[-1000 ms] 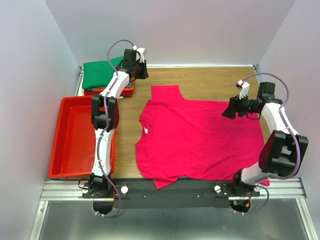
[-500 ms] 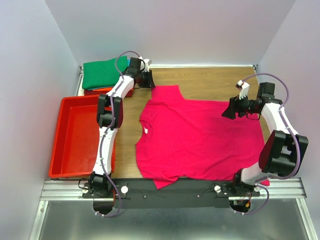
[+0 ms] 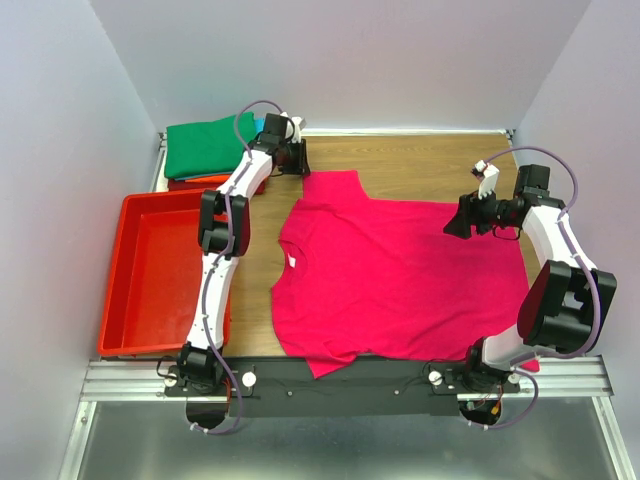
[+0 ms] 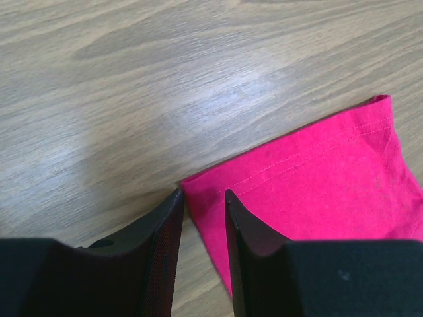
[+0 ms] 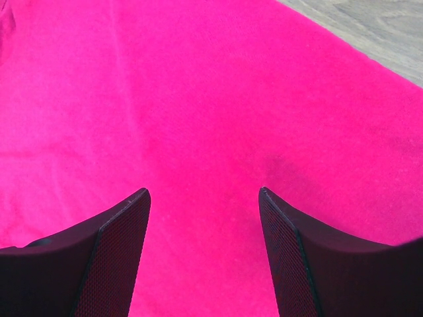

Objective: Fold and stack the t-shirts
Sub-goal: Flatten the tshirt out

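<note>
One change: left fingers (image 4: 158, 264) reached magenta t-shirt (image 4: 317, 178) sleeve corner.

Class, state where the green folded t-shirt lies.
Top view: the green t-shirt lies folded in the far-left corner, behind the red tray, left of the pink t-shirt.

No legible text on anything here.

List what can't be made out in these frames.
- Top view: shirts under the green shirt, covered by it and the left arm.
- Top view: near right corner of the pink shirt, covered by the right arm.
- Left wrist view: whether the left gripper touches the sleeve or hovers.
- Right wrist view: the right gripper, its height above the shirt.
</note>
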You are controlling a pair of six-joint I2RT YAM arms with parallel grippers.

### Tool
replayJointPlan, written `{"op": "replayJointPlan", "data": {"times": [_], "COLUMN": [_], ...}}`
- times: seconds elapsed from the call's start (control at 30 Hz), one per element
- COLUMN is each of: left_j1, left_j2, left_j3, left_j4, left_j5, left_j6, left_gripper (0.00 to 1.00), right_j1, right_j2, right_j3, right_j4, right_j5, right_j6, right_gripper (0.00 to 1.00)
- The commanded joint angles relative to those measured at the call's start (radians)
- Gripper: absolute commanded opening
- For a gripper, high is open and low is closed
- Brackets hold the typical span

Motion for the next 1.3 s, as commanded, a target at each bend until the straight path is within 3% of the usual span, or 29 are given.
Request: {"op": "replayJointPlan", "data": {"times": [0.0,0.2,0.43,0.63,0.83,0.97,1.1,1.27], "left_j1": [-0.035,-0.052,-0.055,-0.026,0.040,0.051,0.049,0.049], "left_j2": [0.051,0.046,-0.027,-0.222,-0.274,-0.242,-0.189,-0.196], "left_j3": [0.006,-0.001,-0.026,-0.150,-0.253,-0.189,-0.109,-0.119], "left_j4": [-0.070,-0.104,-0.056,0.051,0.082,0.065,0.028,0.034], "left_j5": [-0.039,-0.137,-0.188,-0.274,-0.261,-0.216,-0.162,-0.119], "left_j6": [0.023,0.051,0.071,0.078,0.092,0.097,0.095,0.097], "left_gripper": [0.38,0.27,0.01,0.00,0.00,0.00,0.00,0.00], "right_j1": [-0.006,-0.008,-0.008,-0.034,-0.080,-0.120,-0.121,-0.077], "right_j2": [-0.012,-0.013,-0.012,0.023,0.077,0.194,0.409,0.609], "right_j3": [-0.007,-0.007,-0.014,-0.014,0.026,0.166,0.324,0.545], "right_j4": [0.011,0.011,0.011,0.040,0.151,0.159,0.157,0.156], "right_j5": [-0.016,-0.017,0.004,0.095,0.285,0.328,0.284,0.267], "right_j6": [0.000,0.000,-0.007,0.026,0.120,0.177,0.220,0.275], "right_gripper": [0.73,0.73,0.73,0.73,0.73,0.73,0.71,0.70]}}
